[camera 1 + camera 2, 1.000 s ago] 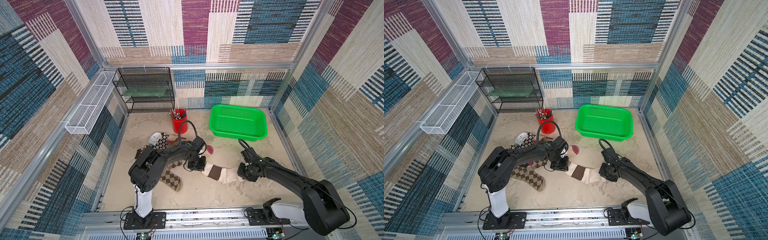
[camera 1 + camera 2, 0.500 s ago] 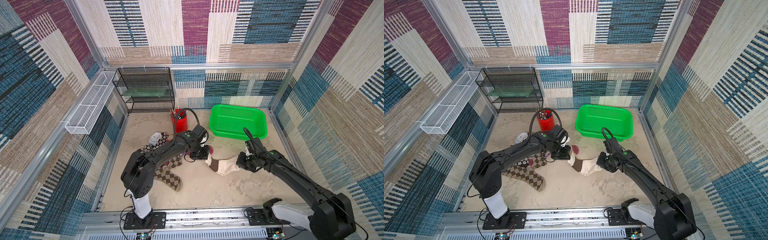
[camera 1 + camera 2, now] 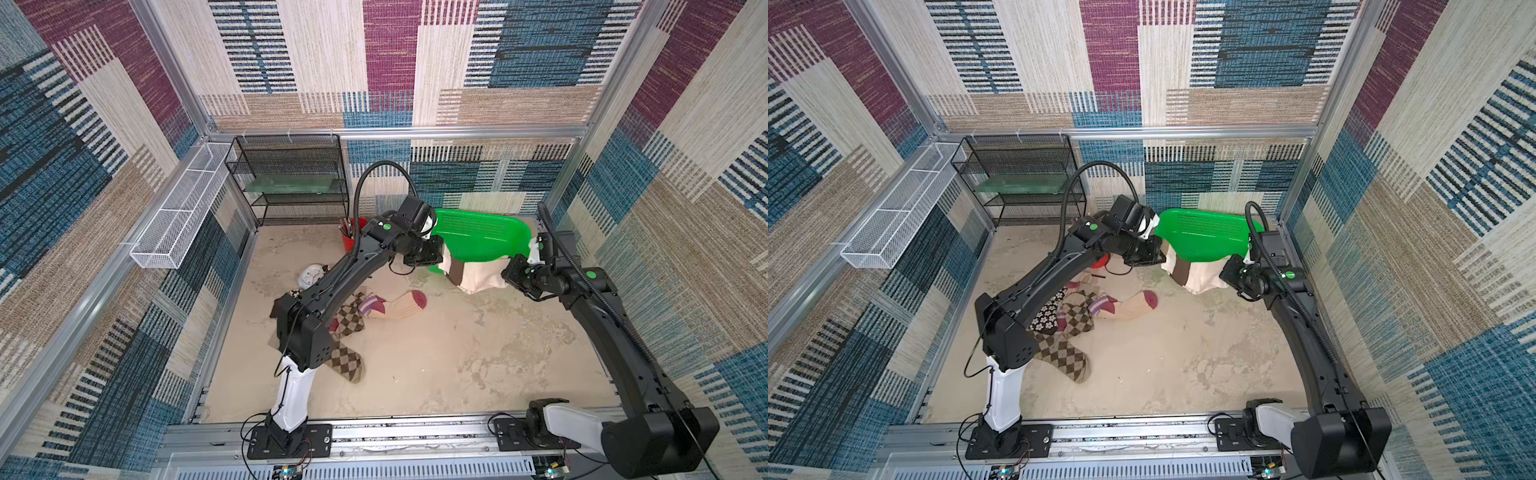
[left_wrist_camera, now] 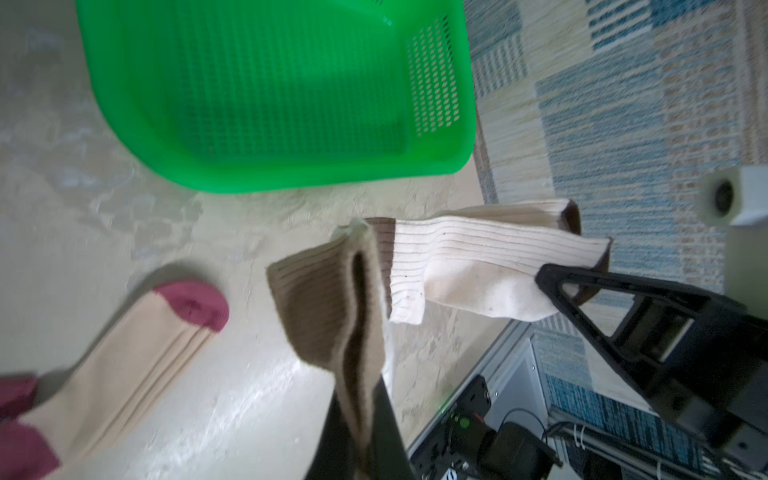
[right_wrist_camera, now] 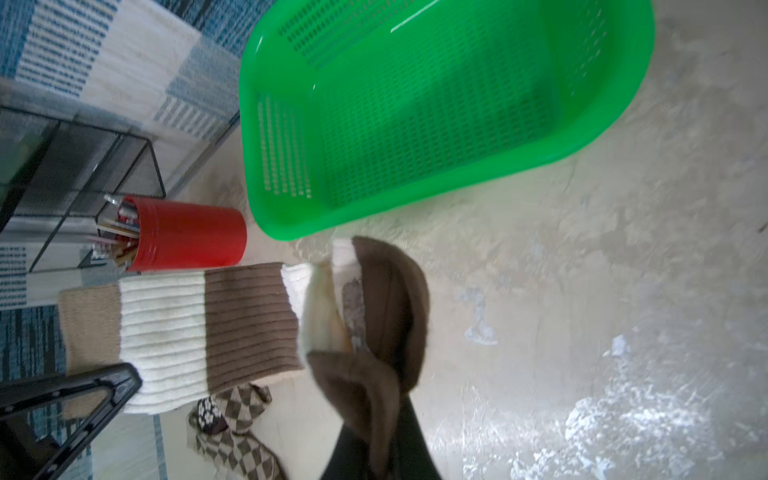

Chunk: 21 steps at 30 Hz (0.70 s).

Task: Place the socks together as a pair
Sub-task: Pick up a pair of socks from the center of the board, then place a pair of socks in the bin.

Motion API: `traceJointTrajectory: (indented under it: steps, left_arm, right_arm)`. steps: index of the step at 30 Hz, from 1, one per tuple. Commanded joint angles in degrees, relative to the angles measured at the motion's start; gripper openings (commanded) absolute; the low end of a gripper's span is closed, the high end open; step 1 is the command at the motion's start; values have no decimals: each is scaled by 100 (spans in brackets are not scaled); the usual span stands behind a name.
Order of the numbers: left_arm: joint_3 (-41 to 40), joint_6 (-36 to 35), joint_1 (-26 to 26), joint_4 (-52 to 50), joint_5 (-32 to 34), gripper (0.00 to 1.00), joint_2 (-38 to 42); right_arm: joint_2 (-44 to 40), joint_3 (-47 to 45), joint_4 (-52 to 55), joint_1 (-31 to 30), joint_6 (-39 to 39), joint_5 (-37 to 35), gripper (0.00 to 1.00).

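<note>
The cream-brown socks [image 3: 473,275] hang stretched in the air just on the near side of the green basket [image 3: 482,232], over the far right of the counter [image 3: 436,374]; the left fingers [image 4: 384,440] pinch the tan cuff end; the right fingers [image 5: 409,449] pinch the dark brown toe end; the argyle sock [image 3: 345,361] and the maroon-toed beige sock [image 3: 399,305] lie left of centre, well apart from them.

Socks [image 4: 478,257]: ribbed knit cloth, matt. Basket [image 4: 311,176]: glossy perforated plastic. Desk [image 3: 415,374]: rough, mottled, matt. Rack [image 3: 286,160]: black metal mesh.
</note>
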<state>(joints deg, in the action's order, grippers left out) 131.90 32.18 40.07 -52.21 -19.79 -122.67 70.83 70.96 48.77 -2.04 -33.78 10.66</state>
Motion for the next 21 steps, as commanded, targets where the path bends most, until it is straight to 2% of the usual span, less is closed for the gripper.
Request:
traceJointTrajectory:
  steps: [1, 4, 5, 7, 13, 18, 21]
  left_arm:
    - [1756, -341, -48, -863, 92, 0, -979]
    - [4510, -166, -176, -1634, 245, 0, -2569]
    - [4742, 26, -278, -1539, 120, 0, -2885]
    - [4202, 142, -400, -1142, 331, 0, -2843]
    - [4820, 609, -693, -238, 367, 0, -3570]
    - [4285, 738, -738, 901, 281, 0, -3668]
    - [4073, 764, -740, 1193, 265, 0, -3727]
  right_arm:
    - [480, 359, -377, 312, 542, 162, 0]
    - [1190, 708, -507, 645, 565, 340, 0]
    - [1453, 873, -490, 734, 563, 375, 0]
    - [1930, 1082, -538, 806, 610, 386, 0]
    - [2942, 1614, -998, 890, 562, 393, 0]
    - [3804, 2562, -831, 855, 594, 361, 0]
    - [4315, 3171, -561, 855, 653, 371, 0]
